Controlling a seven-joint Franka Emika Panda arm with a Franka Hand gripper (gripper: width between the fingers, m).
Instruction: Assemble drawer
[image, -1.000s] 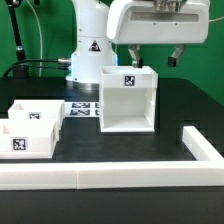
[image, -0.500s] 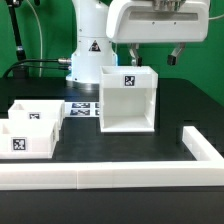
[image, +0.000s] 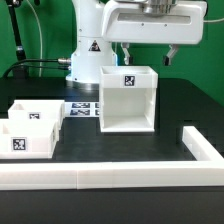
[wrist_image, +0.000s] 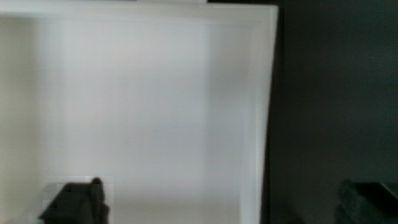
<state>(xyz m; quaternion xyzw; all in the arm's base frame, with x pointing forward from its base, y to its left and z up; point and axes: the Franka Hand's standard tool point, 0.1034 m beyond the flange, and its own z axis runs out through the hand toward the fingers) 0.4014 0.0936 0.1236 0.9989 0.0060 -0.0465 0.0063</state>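
The white casing (image: 128, 100) stands upright in the middle of the black table, its open side toward the camera and a square tag on its top edge. Two shallow white trays (image: 30, 128) with tags sit one behind the other at the exterior view's left. My gripper (image: 148, 57) hangs just above and behind the casing's top, open and empty. In the wrist view the casing's white surface (wrist_image: 151, 100) fills most of the frame, with my gripper (wrist_image: 222, 205) spread wide and one dark fingertip (wrist_image: 75, 204) over it.
A long low white rail (image: 100, 177) runs along the front and turns up the exterior view's right side (image: 202, 150). The marker board (image: 84, 107) lies flat behind the trays. The robot base (image: 88, 55) stands at the back.
My gripper has shifted a little toward the exterior view's left above the casing. The casing and trays have not moved.
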